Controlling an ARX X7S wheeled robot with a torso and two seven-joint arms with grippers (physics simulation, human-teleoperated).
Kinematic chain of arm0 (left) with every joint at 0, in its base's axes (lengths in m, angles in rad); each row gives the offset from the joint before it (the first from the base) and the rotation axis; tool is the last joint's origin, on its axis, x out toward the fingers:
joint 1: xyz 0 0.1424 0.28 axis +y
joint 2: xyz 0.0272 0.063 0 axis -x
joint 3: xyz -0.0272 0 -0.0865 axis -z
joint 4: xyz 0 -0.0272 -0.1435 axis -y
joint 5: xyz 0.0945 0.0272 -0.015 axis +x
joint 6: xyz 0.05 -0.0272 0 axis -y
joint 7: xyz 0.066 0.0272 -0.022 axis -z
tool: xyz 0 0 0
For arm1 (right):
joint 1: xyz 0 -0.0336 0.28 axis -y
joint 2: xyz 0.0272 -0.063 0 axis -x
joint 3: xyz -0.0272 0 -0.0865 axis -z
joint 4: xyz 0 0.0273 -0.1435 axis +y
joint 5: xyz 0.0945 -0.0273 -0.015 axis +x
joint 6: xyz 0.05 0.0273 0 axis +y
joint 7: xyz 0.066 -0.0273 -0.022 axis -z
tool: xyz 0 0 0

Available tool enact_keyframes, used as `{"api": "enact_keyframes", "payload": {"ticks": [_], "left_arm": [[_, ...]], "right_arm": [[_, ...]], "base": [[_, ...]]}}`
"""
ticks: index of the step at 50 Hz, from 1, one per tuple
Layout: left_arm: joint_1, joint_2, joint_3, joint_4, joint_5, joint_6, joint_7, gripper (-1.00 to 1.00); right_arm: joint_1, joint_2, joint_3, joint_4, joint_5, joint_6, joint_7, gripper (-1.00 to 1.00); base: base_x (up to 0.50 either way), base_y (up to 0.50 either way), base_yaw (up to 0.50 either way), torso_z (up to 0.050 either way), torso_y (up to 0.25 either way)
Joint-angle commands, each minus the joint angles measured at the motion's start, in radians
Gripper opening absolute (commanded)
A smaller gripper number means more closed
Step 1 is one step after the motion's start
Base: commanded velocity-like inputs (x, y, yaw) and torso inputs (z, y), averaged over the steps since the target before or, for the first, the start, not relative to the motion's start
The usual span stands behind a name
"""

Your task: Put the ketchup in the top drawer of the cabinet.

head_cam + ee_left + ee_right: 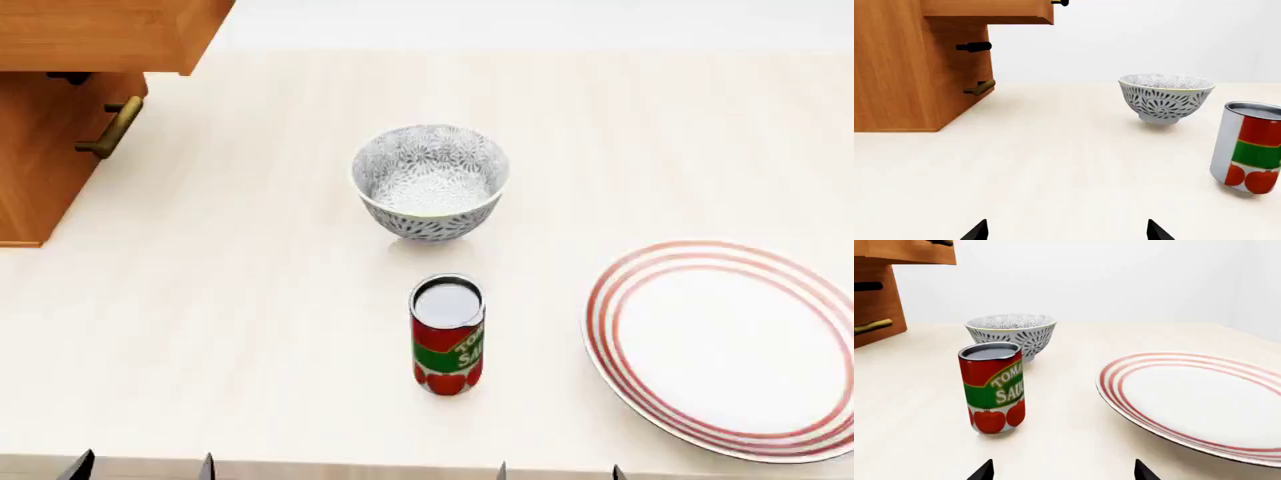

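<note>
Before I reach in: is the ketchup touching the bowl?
Apart. The head view shows bare table between the ketchup and the bowl.

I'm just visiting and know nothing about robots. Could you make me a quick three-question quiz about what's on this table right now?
1. True or false: the ketchup is standing upright on the table.
2. Seen from the head camera, what lies on the right side of the table? A) a cup B) a red-striped plate C) a spoon
3. Fill in: the top drawer of the cabinet is pulled ____.

Key:
1. True; nothing touches it, and both pairs of fingers sit apart at the near edge.
2. B.
3. Open; its front juts out past the lower drawer handle. The patterned bowl stands beyond the ketchup.
</note>
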Motion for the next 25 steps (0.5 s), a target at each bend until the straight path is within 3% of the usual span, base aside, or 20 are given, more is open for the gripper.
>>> {"api": "enact_keyframes", "payload": {"ticks": [1, 13, 25], "left_arm": [[0.004, -0.009, 0.011, 0.010, -0.009, -0.006, -0.011, 1.00], [-0.036, -0.057, 0.037, 0.258, -0.029, -0.157, -0.069, 1.00], [-0.006, -0.075, 0.026, 0.530, -0.095, -0.292, -0.101, 1.00]], "right_arm": [[-0.003, 0.020, -0.025, -0.013, 0.020, 0.009, 0.026, 1.00], [0.043, 0.074, 0.004, -0.283, 0.115, 0.203, 0.052, 1.00], [-0.021, 0.108, 0.005, -0.522, 0.112, 0.220, 0.090, 1.00]], "base": [[0.00, 0.00, 0.00, 0.000, 0.000], [0.00, 0.00, 0.00, 0.000, 0.000], [0.00, 0.00, 0.00, 0.000, 0.000]]}}
